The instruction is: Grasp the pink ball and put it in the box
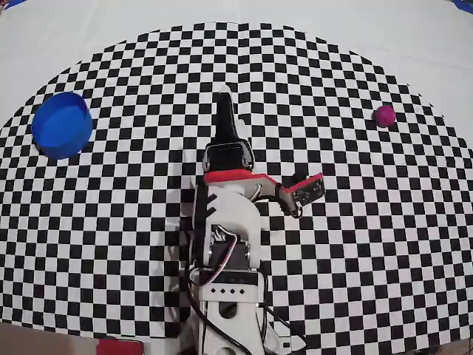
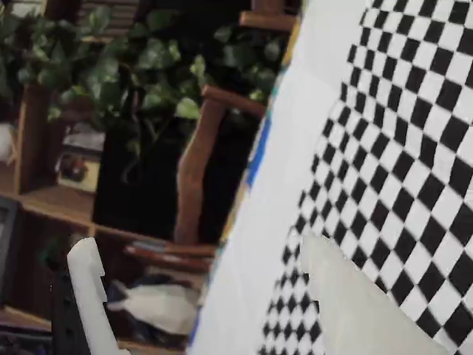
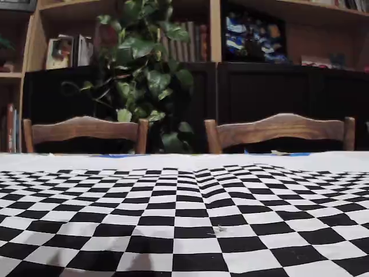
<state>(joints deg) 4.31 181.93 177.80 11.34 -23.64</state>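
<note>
In the overhead view the pink ball (image 1: 384, 115) lies on the checkered cloth at the far right. The blue round box (image 1: 62, 124) stands at the far left, with nothing seen inside. My gripper (image 1: 224, 100) is in the middle of the cloth, between the two and far from both, pointing toward the far edge. In the wrist view the gripper (image 2: 197, 250) is open and empty, its white fingers (image 2: 89, 292) wide apart, looking past the table edge. Ball and box are out of the wrist and fixed views.
The checkered cloth (image 1: 332, 259) covers the table; plain white cloth (image 1: 414, 37) lies beyond it. The arm's base (image 1: 225, 296) sits at the near edge. The fixed view shows two wooden chairs (image 3: 279, 130), a plant (image 3: 144, 69) and shelves behind the table.
</note>
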